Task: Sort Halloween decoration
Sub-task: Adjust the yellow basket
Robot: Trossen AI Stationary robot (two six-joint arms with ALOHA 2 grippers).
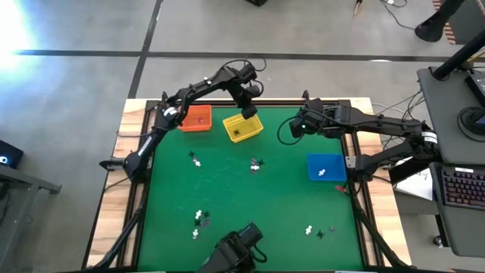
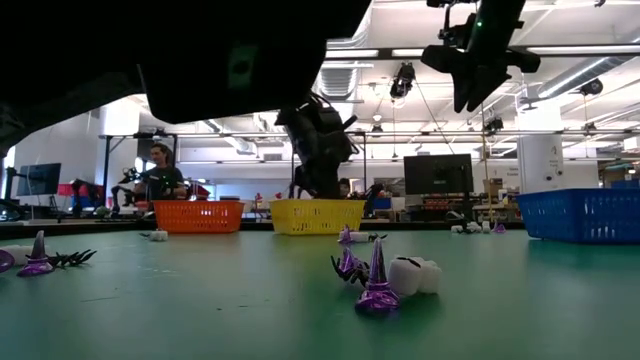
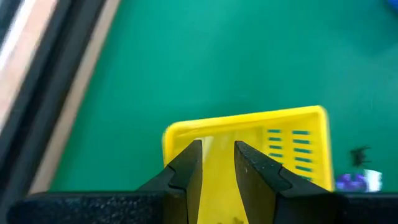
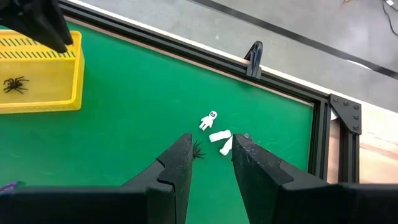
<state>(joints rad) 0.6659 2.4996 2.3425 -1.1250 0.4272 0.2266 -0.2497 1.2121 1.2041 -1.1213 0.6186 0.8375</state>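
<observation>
The green tabletop lies under both claws. A yellow basket holding a black spider sits beneath the left claw, narrowly parted and empty. The right claw, also narrow and empty, hangs over white trinkets.

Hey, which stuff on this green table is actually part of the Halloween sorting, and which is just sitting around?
Part of the job:
- tiny white, black and purple trinkets scattered on the mat
- black spider trinket
- orange plastic basket
- yellow plastic basket
- blue plastic basket

Just around:
- black keyboard on the side desk
- loose cables
</observation>
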